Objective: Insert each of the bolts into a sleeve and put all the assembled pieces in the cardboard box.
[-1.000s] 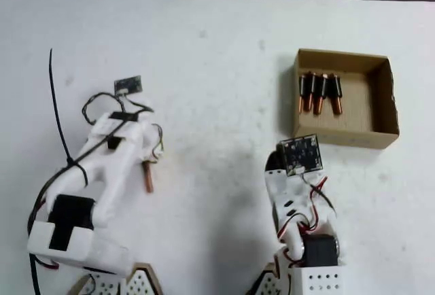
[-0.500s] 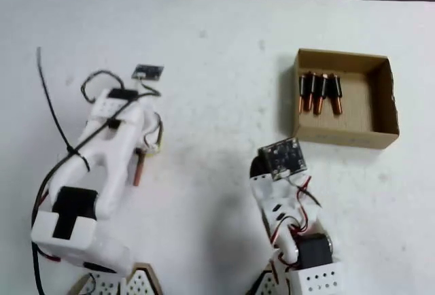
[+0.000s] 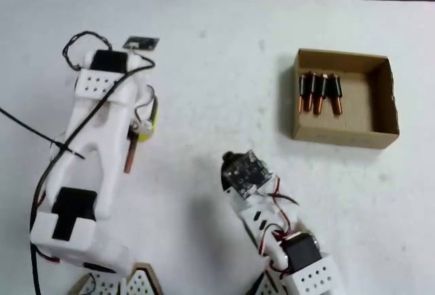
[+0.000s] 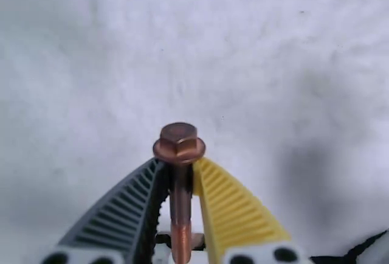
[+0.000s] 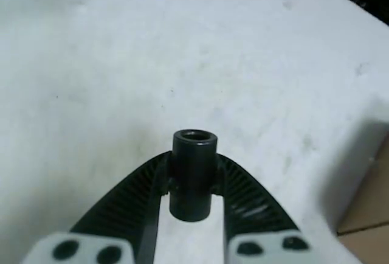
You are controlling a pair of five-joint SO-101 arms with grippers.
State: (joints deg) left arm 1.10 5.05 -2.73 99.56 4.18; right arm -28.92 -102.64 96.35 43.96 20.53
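1. Presently, a copper bolt (image 4: 179,147) is gripped by the left gripper (image 4: 180,165); its grey and yellow fingers are pressed against the shank just under the flanged hexagonal head, and the head is carried just past the fingertips, above the white table (image 4: 285,45).
2. From the high view, the left arm is seen stretched over the left part of the table; the bolt's shank is seen sticking out beside the arm's white body, pointed toward the near edge.
3. A black sleeve (image 5: 194,163) is clamped by the right gripper (image 5: 193,182); the two black fingers are drawn in on its sides, and its open bore is shown at the end away from the wrist.
4. In the high view the right gripper is found in the near middle of the table, between the left arm and the cardboard box (image 3: 343,136), well apart from both; the bolt and the sleeve are held apart, not joined.
5. The cardboard box is set at the right of the table; four assembled pieces (image 3: 318,93) are laid side by side inside it, near its left wall, with black sleeves toward the far side and copper shanks toward the near side.
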